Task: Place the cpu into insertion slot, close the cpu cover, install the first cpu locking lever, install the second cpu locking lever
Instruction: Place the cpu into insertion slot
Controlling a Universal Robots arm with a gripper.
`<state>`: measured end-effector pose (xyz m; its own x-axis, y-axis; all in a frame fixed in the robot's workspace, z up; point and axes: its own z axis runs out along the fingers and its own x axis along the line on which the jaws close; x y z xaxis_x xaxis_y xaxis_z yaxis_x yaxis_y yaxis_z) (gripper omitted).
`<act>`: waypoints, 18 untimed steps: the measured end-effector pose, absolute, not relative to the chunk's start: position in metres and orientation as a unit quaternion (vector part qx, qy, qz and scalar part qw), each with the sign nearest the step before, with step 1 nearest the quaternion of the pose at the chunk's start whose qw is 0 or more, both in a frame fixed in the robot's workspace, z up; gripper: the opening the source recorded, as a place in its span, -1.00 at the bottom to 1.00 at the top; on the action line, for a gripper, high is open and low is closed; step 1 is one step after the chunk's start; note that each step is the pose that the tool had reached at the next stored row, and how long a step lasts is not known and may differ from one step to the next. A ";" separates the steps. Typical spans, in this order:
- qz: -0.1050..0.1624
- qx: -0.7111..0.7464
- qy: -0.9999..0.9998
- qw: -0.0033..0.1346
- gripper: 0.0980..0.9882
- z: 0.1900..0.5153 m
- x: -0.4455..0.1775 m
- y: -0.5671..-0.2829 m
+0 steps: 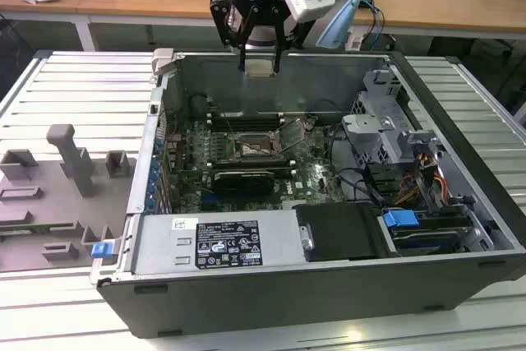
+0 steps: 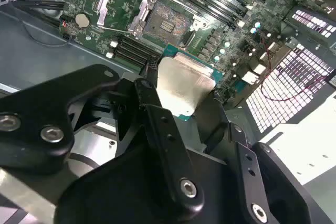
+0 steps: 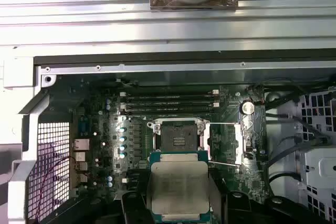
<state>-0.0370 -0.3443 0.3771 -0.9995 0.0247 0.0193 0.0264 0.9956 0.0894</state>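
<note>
My gripper (image 1: 260, 62) hangs above the motherboard in the open computer case, shut on the cpu (image 1: 260, 68), a flat square chip with a dull silver top. In both wrist views the cpu (image 2: 186, 85) (image 3: 178, 184) sits between the black fingers (image 2: 157, 114), held well above the motherboard. The insertion slot (image 1: 258, 148) (image 2: 169, 24) (image 3: 179, 136) lies bare below it. The cpu cover (image 2: 113, 3) (image 3: 227, 141), a thin silver frame, is swung open beside the slot. A thin locking lever (image 3: 227, 164) stands free next to the cover.
A black expansion card (image 1: 242, 178) lies in front of the slot and memory slots (image 3: 168, 103) behind it. A metal drive cage (image 1: 386, 129) and cables fill the case at the exterior view's right. A grey fixture with holders (image 1: 74, 162) stands at the exterior view's left.
</note>
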 end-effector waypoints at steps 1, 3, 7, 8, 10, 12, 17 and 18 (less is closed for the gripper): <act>-0.045 -0.016 -0.999 0.009 -0.03 0.377 -0.037 -0.344; -0.045 -0.024 -0.999 0.009 -0.03 0.377 -0.037 -0.344; -0.045 -0.044 -0.998 0.008 -0.03 0.377 -0.037 -0.344; -0.045 -0.047 -0.998 0.008 -0.03 0.377 -0.037 -0.344; -0.045 -0.047 -0.998 0.008 -0.03 0.376 -0.037 -0.344; -0.045 -0.047 -0.998 0.008 -0.03 0.375 -0.037 -0.344; -0.045 -0.057 -0.997 0.007 -0.03 0.374 -0.037 -0.344; -0.045 -0.060 -0.997 0.007 -0.03 0.374 -0.037 -0.344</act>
<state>-0.0370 -0.3443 0.3737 -0.9926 0.1197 0.0193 0.1209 0.9887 0.0888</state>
